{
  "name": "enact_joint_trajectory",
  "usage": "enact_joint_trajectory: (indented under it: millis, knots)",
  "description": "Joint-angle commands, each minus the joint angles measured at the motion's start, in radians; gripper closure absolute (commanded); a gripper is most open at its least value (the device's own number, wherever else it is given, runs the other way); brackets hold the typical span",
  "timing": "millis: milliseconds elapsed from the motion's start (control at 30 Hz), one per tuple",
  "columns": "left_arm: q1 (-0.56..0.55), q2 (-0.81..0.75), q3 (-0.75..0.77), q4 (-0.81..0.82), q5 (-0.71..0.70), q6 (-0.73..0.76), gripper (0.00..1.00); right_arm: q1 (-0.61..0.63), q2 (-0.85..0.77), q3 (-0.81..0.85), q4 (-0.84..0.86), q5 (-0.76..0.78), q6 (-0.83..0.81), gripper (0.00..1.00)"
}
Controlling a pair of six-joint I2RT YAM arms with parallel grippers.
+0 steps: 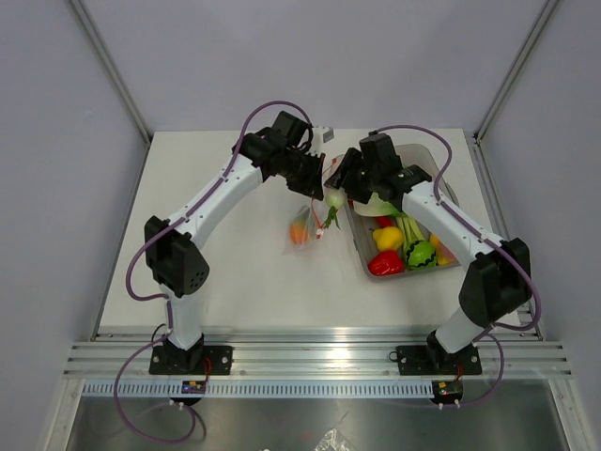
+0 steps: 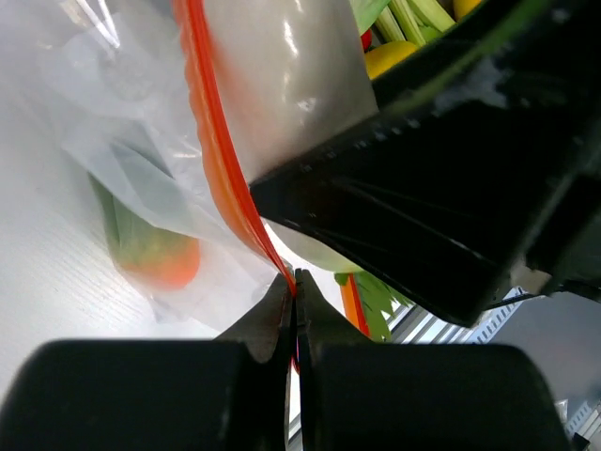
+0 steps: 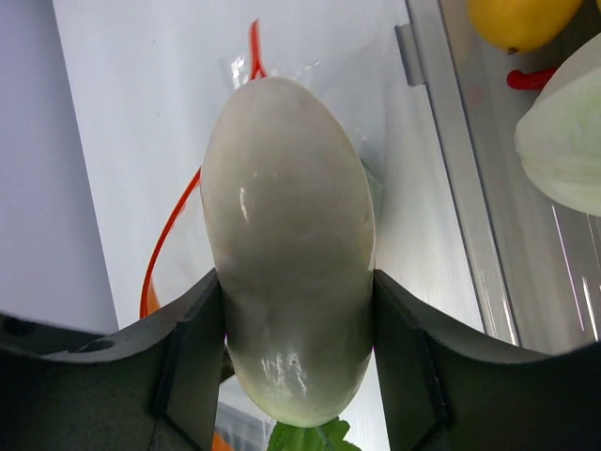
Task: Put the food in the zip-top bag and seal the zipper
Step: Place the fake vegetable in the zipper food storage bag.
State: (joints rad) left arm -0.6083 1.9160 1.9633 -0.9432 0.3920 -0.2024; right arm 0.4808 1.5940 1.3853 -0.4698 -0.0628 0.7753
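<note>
The left claw point(image 2: 296, 293) is clenched on the red strip point(image 2: 214, 150) at the top of the clear bag point(image 2: 103, 122). It lifts that edge up, I think so the mouth of the bag is open for food to go in. The right claw point(image 3: 296, 282) is grasping a fat white veggie point(image 3: 282, 188) by its sides. It holds it right at the bag mouth, round end first, so it can slide in. An orange and green veggie point(image 2: 155, 258) lies inside the bag already. More food, a yellow one point(image 1: 387, 237), a red one point(image 1: 385, 264) and a green one point(image 1: 421, 254), sits in the grey tub point(image 1: 361, 252) just beside the bag. The bag is not zipped yet. The tabletop point(image 1: 235, 272) is white and flat. Plain pale walls point(image 1: 56, 141) stand around it
</note>
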Motion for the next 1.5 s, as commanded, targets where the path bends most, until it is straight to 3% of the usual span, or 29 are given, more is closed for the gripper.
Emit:
enact_joint_trajectory:
  millis: [0, 367, 933, 1467]
  knots:
    - [0.002, -0.047, 0.026, 0.029, 0.028, 0.015, 1.00, 0.005, 0.040, 0.092, -0.064, 0.082, 0.033, 0.60]
    - [0.001, -0.063, -0.057, 0.049, 0.076, 0.052, 1.00, 0.004, 0.046, 0.132, -0.055, 0.110, 0.079, 0.61]
    - [0.001, -0.029, 0.057, 0.023, 0.081, 0.046, 1.00, 0.056, 0.116, 0.092, -0.062, 0.029, 0.032, 0.60]
    - [0.002, 0.001, 0.074, 0.033, 0.103, 0.046, 1.00, 0.096, -0.089, -0.028, -0.082, 0.119, 0.016, 0.59]
